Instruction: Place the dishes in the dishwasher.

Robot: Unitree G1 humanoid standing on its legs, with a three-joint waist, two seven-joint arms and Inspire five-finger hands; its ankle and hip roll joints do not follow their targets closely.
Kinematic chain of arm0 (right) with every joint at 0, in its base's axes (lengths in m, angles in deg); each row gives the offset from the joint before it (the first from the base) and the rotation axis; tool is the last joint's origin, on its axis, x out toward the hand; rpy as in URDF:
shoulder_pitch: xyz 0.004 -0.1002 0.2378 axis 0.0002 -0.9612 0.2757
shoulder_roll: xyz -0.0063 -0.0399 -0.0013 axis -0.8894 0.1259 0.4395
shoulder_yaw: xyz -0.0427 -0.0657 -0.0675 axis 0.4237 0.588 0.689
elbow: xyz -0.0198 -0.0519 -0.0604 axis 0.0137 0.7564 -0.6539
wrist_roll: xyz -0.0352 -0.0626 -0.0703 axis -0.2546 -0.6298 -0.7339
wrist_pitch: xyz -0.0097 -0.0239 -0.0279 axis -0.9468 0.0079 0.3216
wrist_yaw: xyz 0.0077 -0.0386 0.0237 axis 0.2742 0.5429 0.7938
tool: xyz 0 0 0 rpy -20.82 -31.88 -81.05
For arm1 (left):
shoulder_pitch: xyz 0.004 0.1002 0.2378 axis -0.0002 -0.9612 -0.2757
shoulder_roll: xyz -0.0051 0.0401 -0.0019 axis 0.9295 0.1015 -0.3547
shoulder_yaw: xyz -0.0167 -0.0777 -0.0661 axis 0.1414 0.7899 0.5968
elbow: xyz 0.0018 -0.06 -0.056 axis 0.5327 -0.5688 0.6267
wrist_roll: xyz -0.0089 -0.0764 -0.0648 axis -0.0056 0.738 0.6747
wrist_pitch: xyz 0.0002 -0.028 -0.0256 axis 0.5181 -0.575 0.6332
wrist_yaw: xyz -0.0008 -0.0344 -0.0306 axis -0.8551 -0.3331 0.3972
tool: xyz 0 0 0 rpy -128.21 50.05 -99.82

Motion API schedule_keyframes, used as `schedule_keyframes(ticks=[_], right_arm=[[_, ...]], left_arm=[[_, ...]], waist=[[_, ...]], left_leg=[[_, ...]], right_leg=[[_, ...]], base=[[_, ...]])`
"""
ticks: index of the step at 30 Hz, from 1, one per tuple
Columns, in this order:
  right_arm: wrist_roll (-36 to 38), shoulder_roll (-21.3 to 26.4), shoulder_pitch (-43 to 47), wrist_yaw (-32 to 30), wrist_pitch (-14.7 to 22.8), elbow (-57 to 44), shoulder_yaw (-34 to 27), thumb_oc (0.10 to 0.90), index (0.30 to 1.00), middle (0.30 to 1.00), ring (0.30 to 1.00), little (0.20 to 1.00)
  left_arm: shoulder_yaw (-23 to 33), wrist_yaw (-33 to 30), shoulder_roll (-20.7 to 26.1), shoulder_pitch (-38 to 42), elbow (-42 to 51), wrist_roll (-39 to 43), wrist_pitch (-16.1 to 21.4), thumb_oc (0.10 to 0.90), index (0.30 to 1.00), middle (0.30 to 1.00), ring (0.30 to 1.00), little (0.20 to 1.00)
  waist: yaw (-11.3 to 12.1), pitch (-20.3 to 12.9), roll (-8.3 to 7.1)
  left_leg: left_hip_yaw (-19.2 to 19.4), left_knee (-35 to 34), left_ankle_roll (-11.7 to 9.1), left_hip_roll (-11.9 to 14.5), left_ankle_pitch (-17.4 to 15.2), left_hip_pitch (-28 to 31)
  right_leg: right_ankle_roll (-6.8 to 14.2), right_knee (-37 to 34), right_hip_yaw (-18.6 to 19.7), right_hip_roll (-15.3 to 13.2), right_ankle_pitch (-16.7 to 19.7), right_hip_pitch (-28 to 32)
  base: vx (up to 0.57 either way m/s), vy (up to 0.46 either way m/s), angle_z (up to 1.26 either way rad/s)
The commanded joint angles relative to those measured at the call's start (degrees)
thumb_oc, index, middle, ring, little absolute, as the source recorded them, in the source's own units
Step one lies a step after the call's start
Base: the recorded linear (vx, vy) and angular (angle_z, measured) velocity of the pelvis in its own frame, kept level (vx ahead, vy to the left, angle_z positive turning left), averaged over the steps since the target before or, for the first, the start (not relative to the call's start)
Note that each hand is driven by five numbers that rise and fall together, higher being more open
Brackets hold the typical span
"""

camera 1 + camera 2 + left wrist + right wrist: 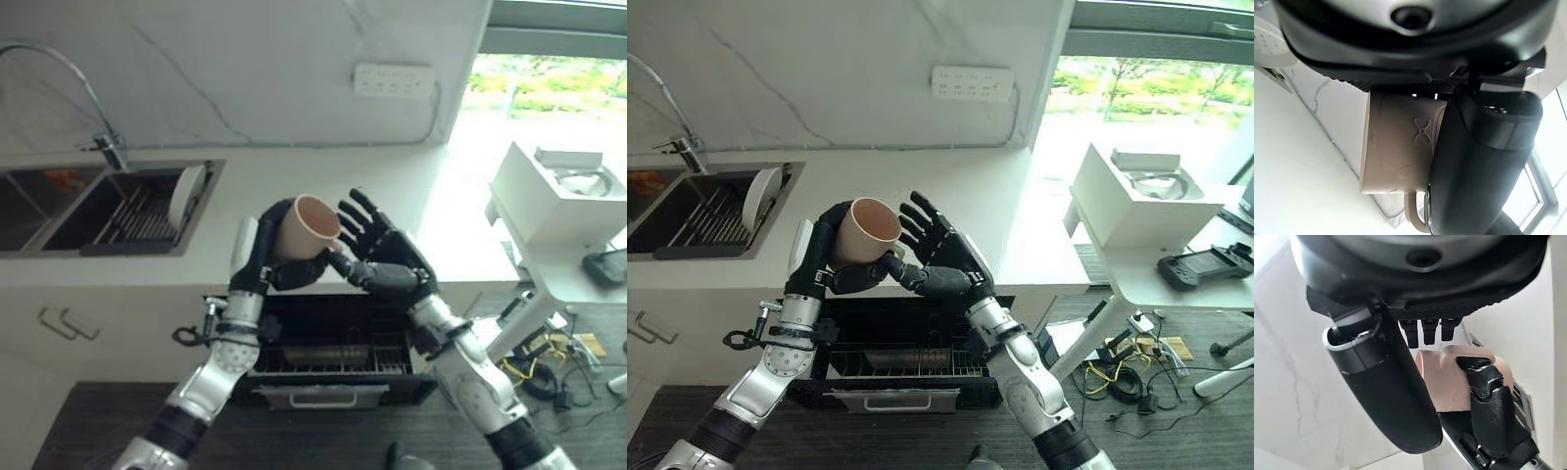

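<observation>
The left hand (263,257) holds a beige mug (306,228) in the air above the open dishwasher drawer (333,357), its fingers curled round the mug's body; the mug is tilted, its open mouth turned up and toward the right hand (384,257); that hand stands just beside the mug with its fingers spread and straight, its thumb reaching in under the mug near the left thumb, grasping nothing; the left wrist view gives what the head views do not: the mug's side with an embossed hourglass mark, its handle (1415,218) jutting from the far end, and the thumb laid along the body; the right wrist view shows the mug (1442,377) past the right thumb, with the left hand's fingers (1493,401) wrapped across it; the head views alone show the surroundings: the dish rack's wire inside the drawer below the worktop (323,176), the sink (69,201) to the left with a white plate (184,194) standing on edge in its rack, and a faucet (98,108) behind it
</observation>
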Motion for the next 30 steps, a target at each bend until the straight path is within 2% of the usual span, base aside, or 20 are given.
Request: schedule_keyframes(ticks=[1, 4, 7, 15, 21, 24, 28, 30], right_arm=[[4.6, -3.6, 6.2, -0.1, 2.4, -5.5, -3.8, 0.800, 0.900, 0.900, 0.900, 0.900], [5.6, -3.9, 8.2, -0.8, 0.6, -4.0, -3.6, 0.800, 0.900, 0.900, 0.900, 0.900], [7.1, -4.4, 10.7, -1.0, -3.0, -1.8, -3.1, 0.800, 0.900, 0.900, 0.900, 0.900], [9.8, -4.0, 11.6, 2.0, -6.8, -1.1, -1.9, 0.800, 0.900, 0.900, 0.900, 0.900], [7.3, -4.1, 15.4, 2.5, -9.4, 0.3, -0.2, 0.800, 0.900, 0.900, 0.900, 0.900], [7.1, -3.6, 16.4, 4.2, -12.2, 0.5, 0.4, 0.800, 0.900, 0.900, 0.900, 0.900], [9.0, -2.7, 18.2, 4.3, -11.7, 1.0, 0.6, 0.800, 0.900, 0.900, 0.900, 0.900], [9.7, -3.5, 19.3, 2.9, -9.7, 0.7, 0.6, 0.800, 0.900, 0.900, 0.900, 0.900]], left_arm=[[-0.5, -3.1, 2.8, 9.4, 6.1, -1.9, 5.9, 0.400, 0.300, 0.300, 0.300, 0.300], [-1.2, -2.9, 2.7, 9.5, 5.9, -2.5, 6.0, 0.400, 0.300, 0.300, 0.300, 0.300], [-1.8, -2.9, 3.0, 9.8, 6.0, -4.1, 6.5, 0.400, 0.300, 0.300, 0.300, 0.300], [-2.5, -2.0, 3.5, 9.5, 6.0, -3.4, 7.3, 0.400, 0.300, 0.300, 0.300, 0.300], [-3.9, -1.2, 2.6, 10.4, 4.9, -2.7, 6.4, 0.400, 0.300, 0.300, 0.300, 0.300], [-4.4, -0.8, 2.6, 10.5, 4.5, -2.8, 6.6, 0.400, 0.300, 0.300, 0.300, 0.300], [-5.1, -0.2, 2.8, 10.5, 4.4, -2.0, 6.4, 0.400, 0.300, 0.300, 0.300, 0.300], [-5.9, 0.3, 2.2, 10.6, 3.4, -1.4, 6.6, 0.400, 0.300, 0.300, 0.300, 0.300]], waist=[[0.2, -1.6, -1.08], [0.8, -1.6, -1.11], [1.7, -1.7, -1.19], [2.6, -1.6, -1.23], [3.2, -1.6, -1.49], [3.4, -1.5, -1.62], [3.8, -1.3, -1.81], [3.9, -1.3, -1.91]], left_leg=[[-5.5, 4.3, 0.4, 1.7, -4.6, 0.0], [-5.8, 4.3, 0.3, 1.9, -4.4, -0.2], [-6.7, 4.3, 0.2, 2.1, -4.2, -0.4], [-7.9, 4.3, 0.2, 2.0, -3.9, -0.6], [-8.7, 4.3, 0.2, 1.8, -3.9, -0.5], [-8.9, 4.3, 0.2, 1.8, -3.8, -0.4], [-9.4, 4.3, 0.2, 1.6, -3.7, -0.4], [-9.6, 4.3, 0.3, 1.6, -3.7, -0.5]], right_leg=[[6.7, 4.8, -1.7, -5.0, -7.5, 2.7], [6.5, 4.8, -2.1, -5.1, -7.6, 3.0], [6.4, 4.8, -2.7, -5.2, -7.7, 3.4], [6.4, 4.8, -3.0, -5.2, -7.8, 4.1], [6.2, 4.8, -3.1, -5.2, -7.8, 4.4], [6.1, 4.8, -3.2, -5.2, -7.7, 4.6], [6.0, 4.8, -3.2, -5.1, -7.8, 4.8], [5.9, 4.8, -3.2, -5.1, -7.8, 4.8]], base=[[0.01, -0.028, 0.19], [0.00, -0.018, 0.15], [0.01, -0.007, 0.16], [0.01, 0.002, 0.14], [0.02, -0.002, 0.09], [0.04, -0.001, 0.04], [0.03, -0.007, 0.02], [0.04, -0.008, 0.03]])
